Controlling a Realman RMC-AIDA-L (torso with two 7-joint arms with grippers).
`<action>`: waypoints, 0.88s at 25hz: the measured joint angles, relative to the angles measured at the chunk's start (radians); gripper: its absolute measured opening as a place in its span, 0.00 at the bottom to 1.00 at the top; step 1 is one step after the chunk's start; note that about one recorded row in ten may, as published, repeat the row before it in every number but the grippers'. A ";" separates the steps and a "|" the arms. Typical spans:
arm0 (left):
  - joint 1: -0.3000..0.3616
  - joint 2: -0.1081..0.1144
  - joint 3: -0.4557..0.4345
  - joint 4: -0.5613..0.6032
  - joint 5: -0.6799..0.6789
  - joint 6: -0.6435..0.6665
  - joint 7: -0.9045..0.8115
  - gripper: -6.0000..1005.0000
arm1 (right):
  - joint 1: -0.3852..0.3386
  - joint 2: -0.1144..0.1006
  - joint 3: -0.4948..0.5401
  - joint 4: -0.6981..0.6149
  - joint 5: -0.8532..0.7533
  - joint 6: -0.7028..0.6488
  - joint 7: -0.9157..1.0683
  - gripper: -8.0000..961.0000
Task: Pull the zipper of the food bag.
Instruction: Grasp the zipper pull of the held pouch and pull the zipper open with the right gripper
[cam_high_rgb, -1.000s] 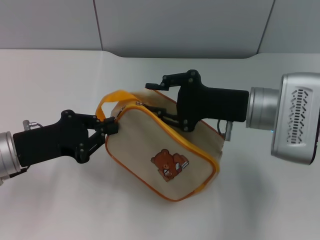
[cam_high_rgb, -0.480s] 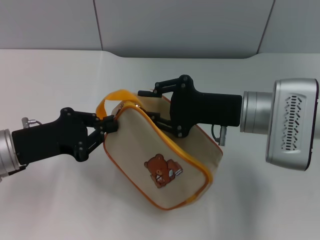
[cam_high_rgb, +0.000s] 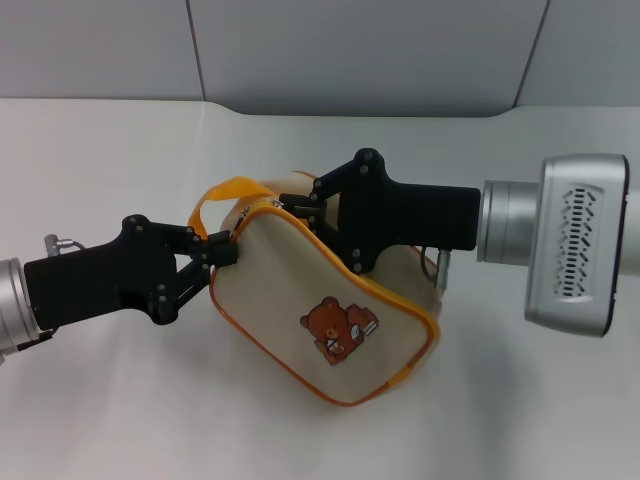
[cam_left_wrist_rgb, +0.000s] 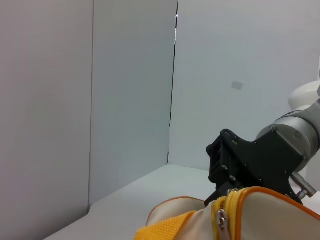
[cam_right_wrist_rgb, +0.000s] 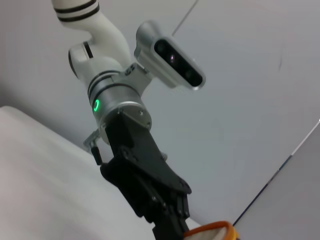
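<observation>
The food bag (cam_high_rgb: 330, 300), beige with yellow-orange piping and a brown bear picture, is held tilted between both grippers over the white table (cam_high_rgb: 100, 160). My left gripper (cam_high_rgb: 220, 256) is shut on the bag's left end, just below the yellow loop handle (cam_high_rgb: 225, 193). My right gripper (cam_high_rgb: 296, 203) reaches in from the right and is closing on the zipper (cam_high_rgb: 275, 208) at the bag's top left corner. In the left wrist view the zipper band (cam_left_wrist_rgb: 229, 201) and its silver pull tab (cam_left_wrist_rgb: 220, 223) show, with the right gripper (cam_left_wrist_rgb: 227, 189) right behind them.
Grey wall panels (cam_high_rgb: 350, 50) stand along the table's back edge. The right arm's silver wrist housing (cam_high_rgb: 580, 245) hangs over the table's right side. The right wrist view shows the left arm (cam_right_wrist_rgb: 120, 110) and a bit of the bag's orange edge (cam_right_wrist_rgb: 214, 230).
The right gripper's fingers, about half open a second ago, are coming together on the bag's top. It moved left along the zipper. The bag shifted and tilted slightly; the left gripper held its place.
</observation>
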 joint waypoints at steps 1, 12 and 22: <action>0.000 0.000 0.000 0.000 0.000 0.000 0.000 0.05 | 0.002 0.000 -0.006 0.000 0.000 0.008 0.003 0.14; 0.025 0.000 -0.066 -0.008 -0.005 -0.010 0.003 0.05 | -0.079 -0.007 -0.021 -0.038 -0.007 -0.010 0.016 0.01; 0.049 -0.008 -0.100 -0.011 -0.007 -0.051 -0.009 0.05 | -0.361 -0.012 0.005 -0.272 -0.156 -0.115 0.172 0.01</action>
